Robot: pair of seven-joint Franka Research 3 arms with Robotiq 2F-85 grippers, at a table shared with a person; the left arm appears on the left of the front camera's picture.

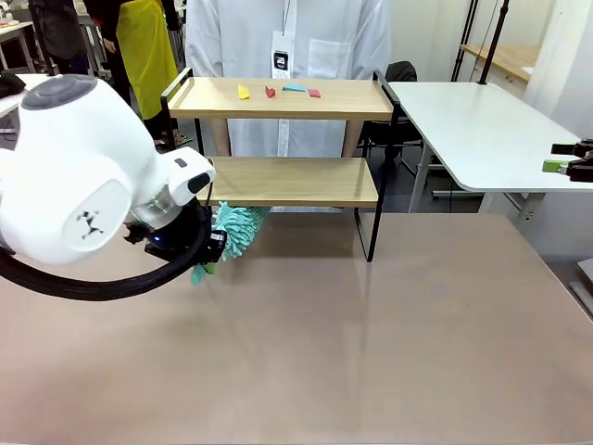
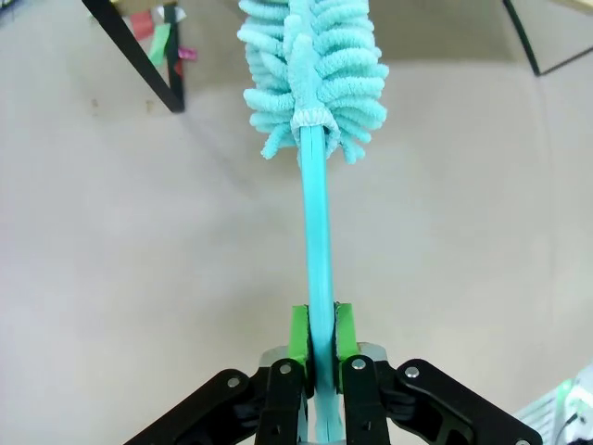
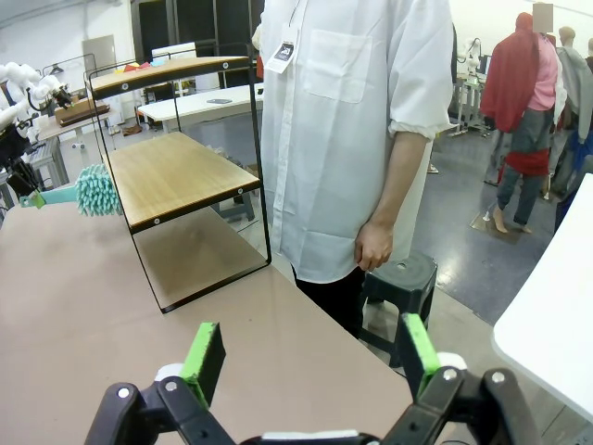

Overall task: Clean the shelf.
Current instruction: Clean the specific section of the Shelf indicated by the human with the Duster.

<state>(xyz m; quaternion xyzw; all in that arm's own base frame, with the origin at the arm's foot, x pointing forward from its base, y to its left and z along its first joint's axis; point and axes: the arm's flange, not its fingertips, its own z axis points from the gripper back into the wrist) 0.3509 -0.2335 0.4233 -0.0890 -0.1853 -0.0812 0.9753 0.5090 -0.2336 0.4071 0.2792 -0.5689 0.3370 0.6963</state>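
I find the left gripper [image 2: 321,338] clamped on the handle of the teal duster [image 2: 315,74]. Its fluffy head is just ahead, beside the lower board of the shelf [image 1: 287,181]. The right gripper [image 3: 311,352] stands wide and empty, with the shelf well ahead.

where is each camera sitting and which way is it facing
Front: fixed on the robot's side, looking across the beige table at the shelf and the person; the left arm fills picture left.
Left wrist: looks along the left gripper, shut on the teal duster, down at the table.
Right wrist: looks past the open right gripper at the shelf's end and the person.
Shared: front and right wrist both show shelf, duster, person.
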